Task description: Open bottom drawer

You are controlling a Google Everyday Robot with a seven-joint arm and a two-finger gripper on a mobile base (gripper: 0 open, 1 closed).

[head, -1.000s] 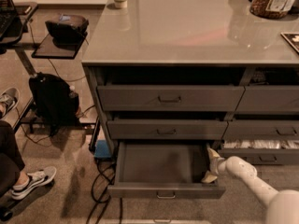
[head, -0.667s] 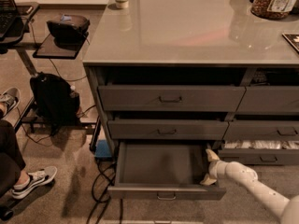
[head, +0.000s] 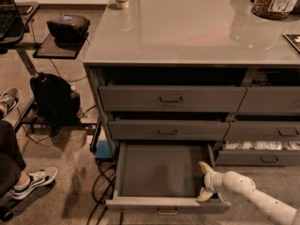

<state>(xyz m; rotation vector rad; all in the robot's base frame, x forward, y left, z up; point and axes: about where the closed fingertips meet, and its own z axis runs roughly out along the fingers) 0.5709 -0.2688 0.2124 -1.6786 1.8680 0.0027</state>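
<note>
Locate the bottom drawer (head: 159,172) at the foot of the wider stack under the countertop (head: 187,32), directly below the two taller-fronted drawers (head: 140,99), both appearing shut. Read it as drawn far out toward the camera: flat grey interior exposed almost in full and bare, front panel (head: 140,203) well clear of the cabinet face, loop pull (head: 167,212) centred on the panel.

Do not confuse it with the shorter-fronted drawer (head: 262,158) of the neighbouring stack, slightly open with pale contents showing.

Judge the task as essentially done. Do not attempt to read remaining travel, with the back edge of the interior lost in shadow beneath the drawer above. Count as left, at most, a short final pull and withdrawal of the arm (head: 253,193).

Find the gripper (head: 205,182) inside the bottom drawer, in the front corner on the right of the view, with the arm reaching in from the lower right. Note the fingers (head: 205,167) spread apart, one toward the rear and the other down by the inner face of the front panel. Record nothing held between them.

Treat the forward finger as lying against or just beside that inner face, and do not take contact as confirmed. Note no grip on the loop pull. Infer, as a judgement only, a pull by hooking behind the panel, not by the handle.
</note>
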